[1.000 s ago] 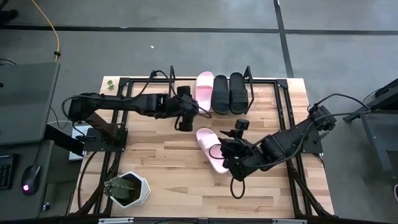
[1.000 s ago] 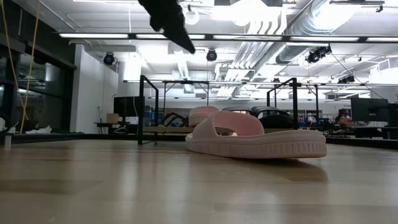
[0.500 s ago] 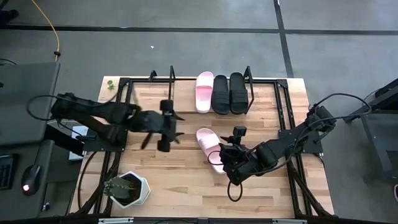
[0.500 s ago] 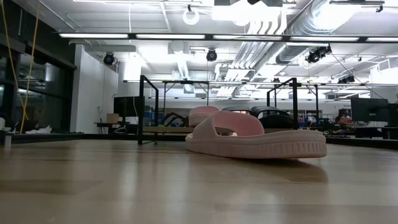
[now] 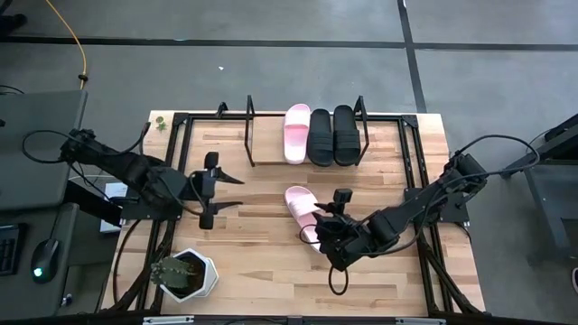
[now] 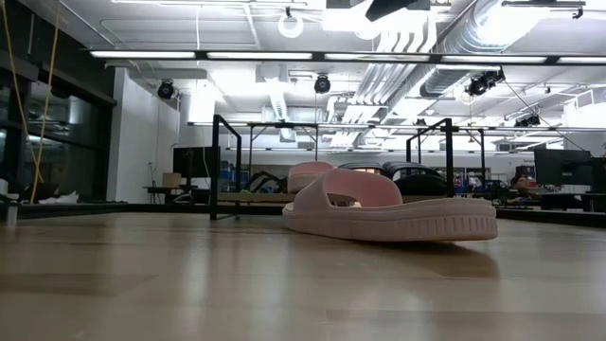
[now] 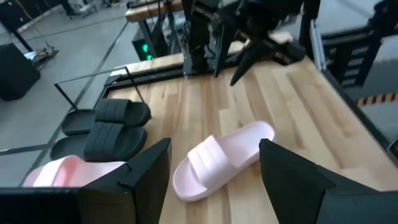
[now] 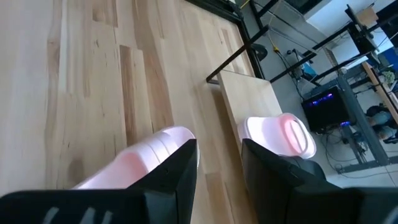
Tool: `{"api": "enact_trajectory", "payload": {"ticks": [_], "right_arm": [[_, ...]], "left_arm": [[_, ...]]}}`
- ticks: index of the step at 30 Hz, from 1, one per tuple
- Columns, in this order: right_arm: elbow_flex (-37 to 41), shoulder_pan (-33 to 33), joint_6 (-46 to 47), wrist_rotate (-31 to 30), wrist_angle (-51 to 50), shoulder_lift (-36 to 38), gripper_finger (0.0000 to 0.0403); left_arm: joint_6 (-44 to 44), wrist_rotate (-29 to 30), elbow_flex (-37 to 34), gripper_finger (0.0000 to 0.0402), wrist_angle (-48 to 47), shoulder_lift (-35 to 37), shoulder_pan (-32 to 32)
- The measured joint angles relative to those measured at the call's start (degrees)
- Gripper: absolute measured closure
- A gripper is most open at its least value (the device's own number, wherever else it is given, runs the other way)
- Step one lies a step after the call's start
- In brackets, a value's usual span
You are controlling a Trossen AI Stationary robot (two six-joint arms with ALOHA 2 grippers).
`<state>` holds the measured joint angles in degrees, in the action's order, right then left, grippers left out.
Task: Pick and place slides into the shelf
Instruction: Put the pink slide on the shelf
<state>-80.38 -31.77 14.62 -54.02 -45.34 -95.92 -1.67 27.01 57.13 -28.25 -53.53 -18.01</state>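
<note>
Three slides on shelf (image 5: 271,144); one pink slide (image 5: 303,209) loose on table (image 5: 253,262).

High view: right fingers (image 5: 318,233) well above the loose slide, not gripping it; left fingers (image 5: 219,185) spread, empty, well apart from it.
Low view: slide flat on table, shelf behind.
Left wrist view: loose slide between the spread fingers, shelved black pair (image 7: 106,127) beside.
Right wrist view: loose pink slide beyond fingers.

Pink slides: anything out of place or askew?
Yes. One pink slide lies loose and slanted on the table, apart from its mate, which sits on the shelf beside two black slides. The right gripper is well above the loose slide.
</note>
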Motion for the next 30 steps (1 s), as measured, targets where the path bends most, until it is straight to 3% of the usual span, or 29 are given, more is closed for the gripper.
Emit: {"api": "enact_trajectory", "payload": {"ticks": [11,21,30], "right_arm": [[9.3,0.0,0.1,0.2,10.1,0.0,0.0284],[20.6,0.6,-3.2,0.2,25.4,0.0,0.0284],[24.4,2.6,-3.1,1.3,27.6,0.0,0.0284]], "left_arm": [[0.9,1.8,-9.5,0.0177,7.9,3.8,-0.4],[2.2,2.6,-9.9,0.0177,8.3,3.8,-0.4],[2.1,2.6,-9.9,0.0177,8.4,3.8,-0.4]]}}
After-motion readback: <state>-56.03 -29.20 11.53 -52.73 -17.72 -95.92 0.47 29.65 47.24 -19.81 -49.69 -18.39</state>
